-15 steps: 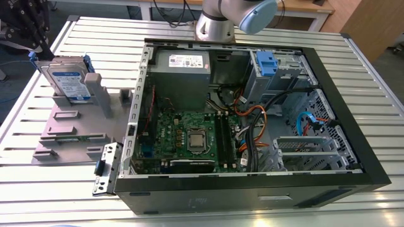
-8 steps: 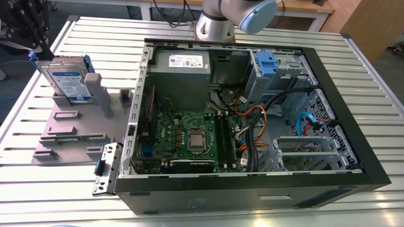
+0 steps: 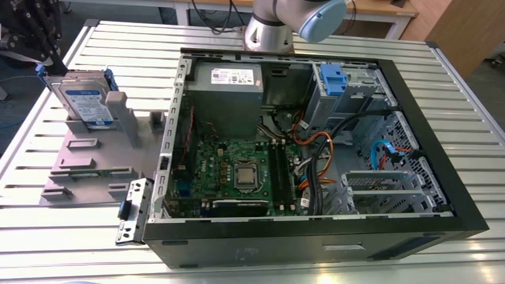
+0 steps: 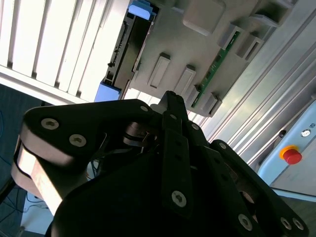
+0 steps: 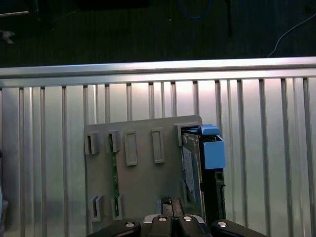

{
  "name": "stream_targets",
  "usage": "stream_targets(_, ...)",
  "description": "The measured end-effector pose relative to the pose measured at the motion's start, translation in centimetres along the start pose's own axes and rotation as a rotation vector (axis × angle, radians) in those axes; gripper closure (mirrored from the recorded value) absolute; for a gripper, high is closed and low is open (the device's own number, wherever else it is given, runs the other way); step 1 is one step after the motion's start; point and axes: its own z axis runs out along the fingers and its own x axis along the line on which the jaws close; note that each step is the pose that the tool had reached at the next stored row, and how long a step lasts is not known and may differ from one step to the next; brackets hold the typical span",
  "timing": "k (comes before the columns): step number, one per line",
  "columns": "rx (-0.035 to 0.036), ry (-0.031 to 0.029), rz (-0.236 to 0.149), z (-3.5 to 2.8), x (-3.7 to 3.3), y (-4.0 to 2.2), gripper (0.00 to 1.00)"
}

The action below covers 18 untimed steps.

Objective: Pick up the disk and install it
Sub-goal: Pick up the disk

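Disk (image 3: 85, 100) upright in the grey holder (image 3: 79, 161), gripper (image 4: 170, 97) overhead, aimed down at it, jaws clenched on nothing

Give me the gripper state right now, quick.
Gripper: closed, holding nothing. The disk stands upright in the grey holder, apart from the gripper.

Slatted table (image 3: 126, 47): fixture plate (image 3: 110, 155), computer case (image 3: 300, 239)
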Motion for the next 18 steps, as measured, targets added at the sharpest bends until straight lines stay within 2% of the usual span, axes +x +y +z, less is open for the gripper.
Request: stream_targets(18, 0.0001, 0.0002, -0.010, 0.00, 0.00, 0.00, 0.89)
